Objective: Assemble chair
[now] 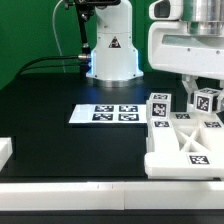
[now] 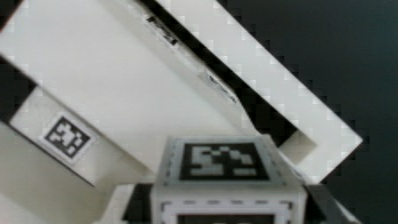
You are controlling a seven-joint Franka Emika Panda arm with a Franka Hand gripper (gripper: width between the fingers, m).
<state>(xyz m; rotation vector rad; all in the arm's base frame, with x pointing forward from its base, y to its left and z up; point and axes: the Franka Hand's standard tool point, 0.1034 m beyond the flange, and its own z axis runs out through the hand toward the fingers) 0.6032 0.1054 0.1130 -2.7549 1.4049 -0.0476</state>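
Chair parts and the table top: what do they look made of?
Chair parts: seemingly rigid white plastic, matte, with crisp moulded edges and flat faces; tags look printed or stuck on. Table top: black and matte, no glare; could be cloth or a mat, the pictures leave that open.

1. The exterior view is bright, and the white robot base (image 1: 110, 45) glares at 12 o'clock.
2. The black bench (image 1: 50, 85) stays dark and dull.
3. The wrist view is soft and blurry.
4. Its closest tag (image 2: 222, 160), at 6 o'clock, looks fuzzy.
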